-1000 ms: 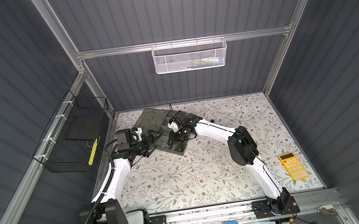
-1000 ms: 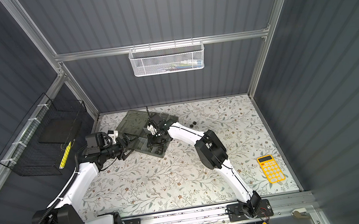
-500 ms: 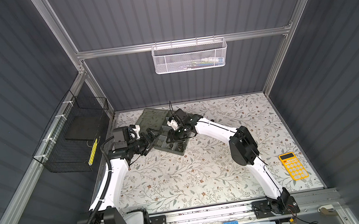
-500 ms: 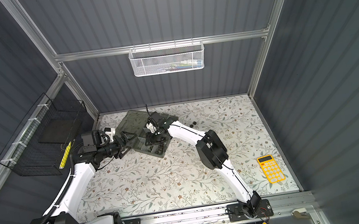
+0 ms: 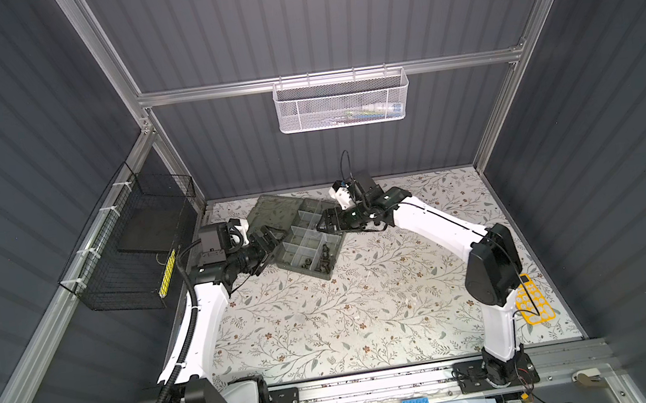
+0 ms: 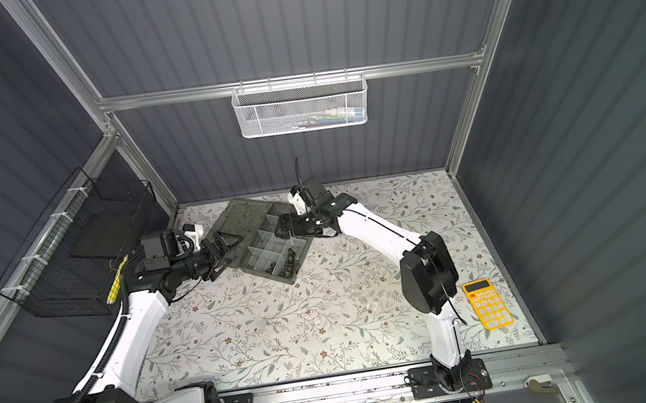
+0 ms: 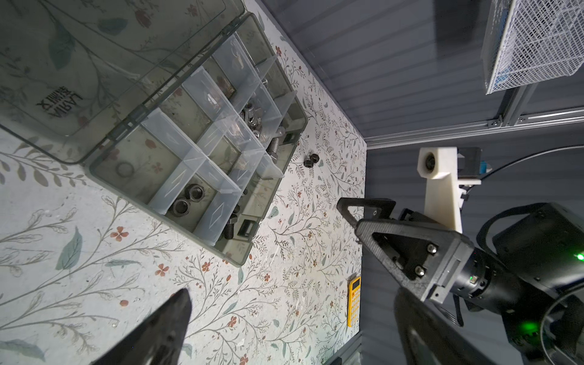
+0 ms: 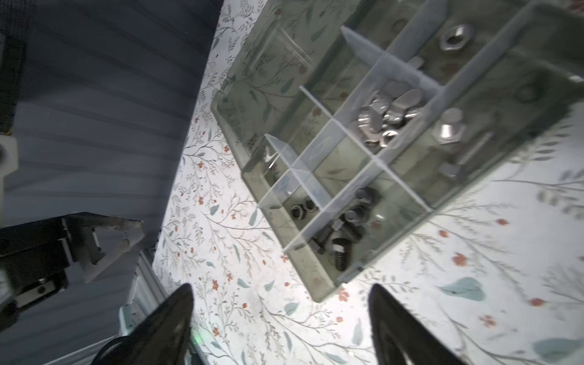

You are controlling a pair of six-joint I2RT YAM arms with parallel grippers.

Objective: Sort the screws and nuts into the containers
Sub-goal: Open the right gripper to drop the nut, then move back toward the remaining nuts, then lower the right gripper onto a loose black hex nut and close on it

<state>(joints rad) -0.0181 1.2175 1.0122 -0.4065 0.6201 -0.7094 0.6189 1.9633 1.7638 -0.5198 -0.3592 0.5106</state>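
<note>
Both the left gripper [image 7: 292, 294] and the right gripper [image 8: 280, 286] hang wide and empty at the open box [image 5: 297, 237], seemingly ready for the next piece. Its dividers [image 8: 373, 159] keep black screws [image 8: 339, 243] apart from nuts [image 8: 301, 208]. Two loose nuts wait just beside it on the flowered cloth [image 5: 328, 327], under grey walls [image 5: 291, 26] and a white basket [image 5: 342, 99].

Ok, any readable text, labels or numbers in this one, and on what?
"AIRAJ": on the organizer box lid, seen upside down.
Characters beside it: too blurred to read.
Yellow calculator keys: too small to read.
Yellow strip in the black wire basket: too small to read.
</note>
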